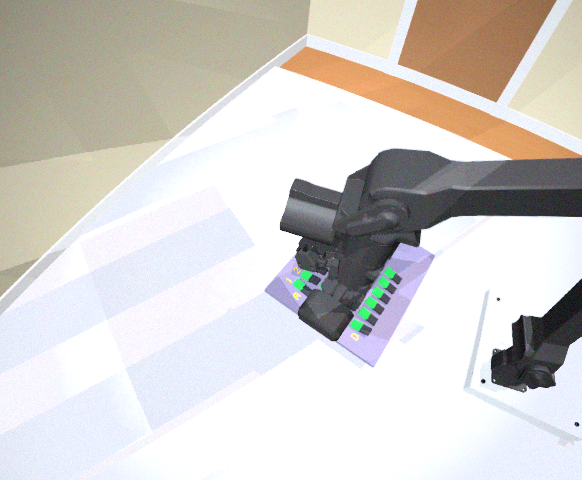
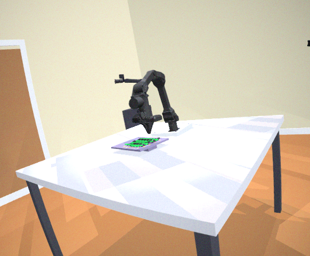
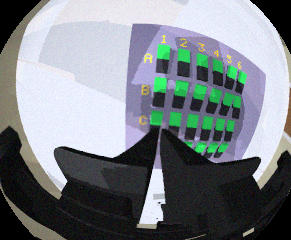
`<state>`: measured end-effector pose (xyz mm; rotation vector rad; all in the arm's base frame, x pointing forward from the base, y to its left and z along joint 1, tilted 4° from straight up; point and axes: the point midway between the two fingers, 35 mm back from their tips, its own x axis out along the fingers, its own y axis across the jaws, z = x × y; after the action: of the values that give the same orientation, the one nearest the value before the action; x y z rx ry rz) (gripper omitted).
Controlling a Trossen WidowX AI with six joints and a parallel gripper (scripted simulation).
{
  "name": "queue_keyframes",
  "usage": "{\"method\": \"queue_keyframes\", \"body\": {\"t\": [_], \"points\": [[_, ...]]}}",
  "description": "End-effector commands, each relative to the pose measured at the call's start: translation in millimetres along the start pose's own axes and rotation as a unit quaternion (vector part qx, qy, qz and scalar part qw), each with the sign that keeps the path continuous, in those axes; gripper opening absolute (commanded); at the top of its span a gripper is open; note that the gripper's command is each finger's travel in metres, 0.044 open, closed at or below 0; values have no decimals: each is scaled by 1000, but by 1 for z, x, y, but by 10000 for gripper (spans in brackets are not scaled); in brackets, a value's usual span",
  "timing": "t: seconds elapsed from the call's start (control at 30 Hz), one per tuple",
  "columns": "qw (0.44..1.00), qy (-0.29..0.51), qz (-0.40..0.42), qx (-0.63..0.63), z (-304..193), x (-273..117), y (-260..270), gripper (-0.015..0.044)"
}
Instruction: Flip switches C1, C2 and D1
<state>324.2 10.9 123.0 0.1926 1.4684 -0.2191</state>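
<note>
The purple panel point(image 1: 384, 341) point(image 2: 119, 146) point(image 3: 135, 100) bears rows of green-and-black rocker switches. My gripper point(image 2: 149, 132) point(image 3: 159, 133) is shut and empty, its tips pointing down above the panel. In the wrist view the tips appear just below switch C1 point(image 3: 156, 118), whose green half shows; switch C2 point(image 3: 175, 119) is just right of it. The fingers cover their lower parts and hide D1. Switch D1 point(image 1: 356, 324) shows in the top view beside the letter D, green half toward row C. In that view the arm hides row C and the fingertips. Which ends are raised is unclear.
Switches of columns 3 to 6, such as C3 point(image 3: 192, 120), stand close to the right of C2. Row B point(image 3: 160, 85) lies just beyond row C. The arm's pale base plate point(image 1: 475, 346) is on the table on the arm's side of the panel.
</note>
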Motion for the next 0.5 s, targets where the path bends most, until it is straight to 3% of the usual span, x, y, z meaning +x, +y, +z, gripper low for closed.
{"method": "queue_keyframes", "body": {"t": [0.0,0.47], "points": [[1000,8,1,3,-2,13,1,0],[1000,8,1,3,-1,31,1,0]]}}
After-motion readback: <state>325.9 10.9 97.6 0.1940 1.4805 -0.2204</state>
